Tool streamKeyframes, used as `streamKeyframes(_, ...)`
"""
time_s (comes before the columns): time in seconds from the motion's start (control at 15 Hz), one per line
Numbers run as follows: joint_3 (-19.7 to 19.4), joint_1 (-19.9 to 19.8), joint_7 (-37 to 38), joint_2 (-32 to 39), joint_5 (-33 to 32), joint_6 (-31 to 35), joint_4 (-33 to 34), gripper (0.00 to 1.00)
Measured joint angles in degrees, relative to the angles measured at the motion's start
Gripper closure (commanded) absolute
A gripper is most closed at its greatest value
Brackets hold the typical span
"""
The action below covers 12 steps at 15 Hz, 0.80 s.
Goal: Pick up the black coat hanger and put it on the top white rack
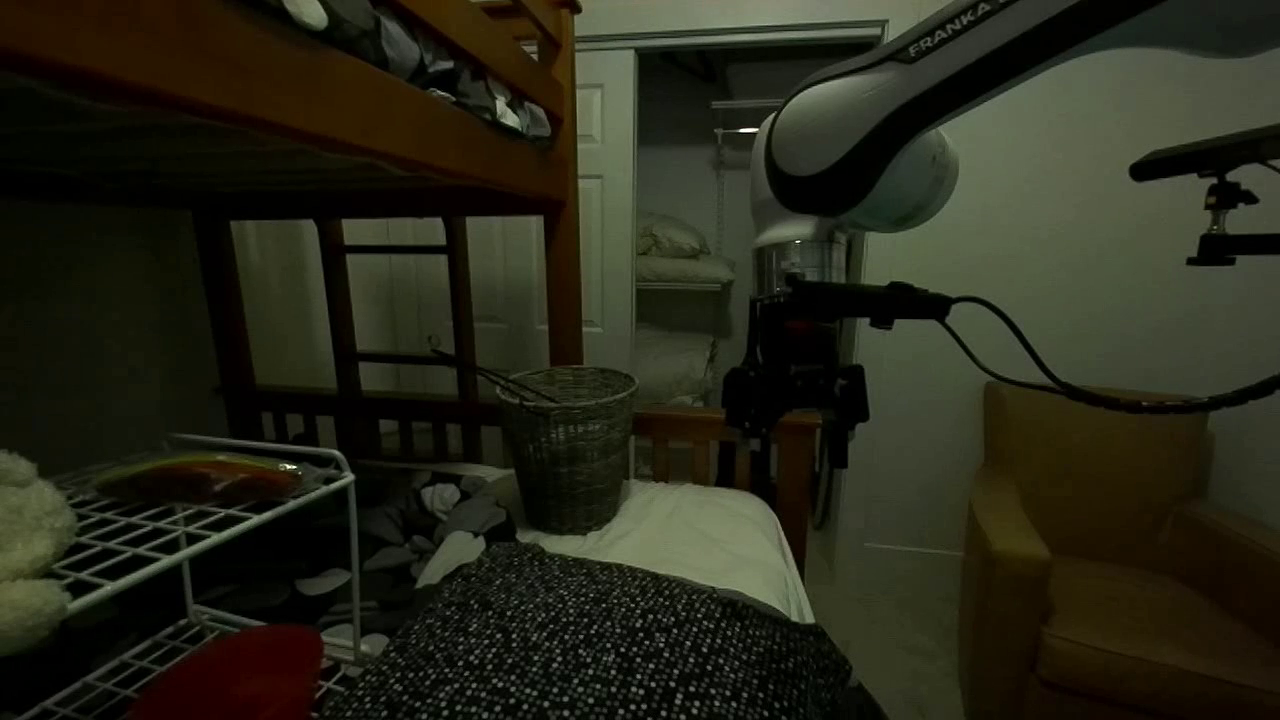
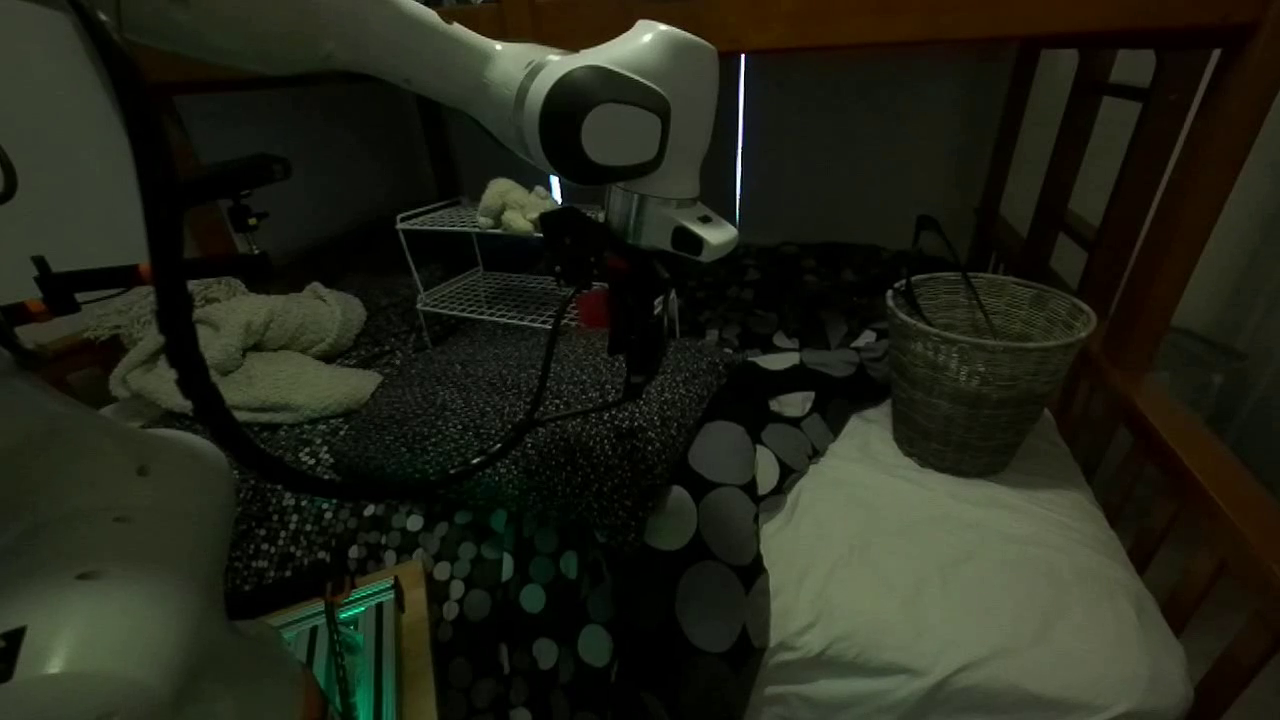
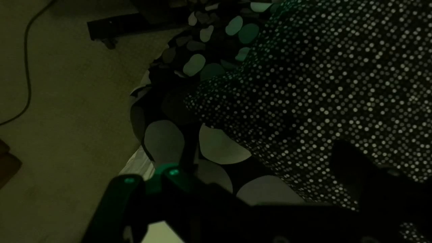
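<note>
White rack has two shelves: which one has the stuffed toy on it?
The top shelf: the pale stuffed toy sits on it. The lower shelf, underneath, shows no toy on its visible part.

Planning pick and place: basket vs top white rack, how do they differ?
Shape: the basket is a tall, round, open-topped container; the top white rack is a flat grid.
Make: the basket is greyish and woven; the top white rack is white wire.
Load: the black coat hanger pokes out of the basket; a fluffy toy and a plastic-wrapped item sit on the top white rack.
</note>
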Motion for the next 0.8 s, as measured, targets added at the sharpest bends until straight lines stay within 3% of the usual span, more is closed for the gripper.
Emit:
streamKeyframes(0.33,0.05,0.0,0.02,0.15,-1.85,0.99,0.21,0.0)
streamKeyframes(0.8,1.52,-0.11,1.17,7.69,-20.55,27.02,2.44,0.0)
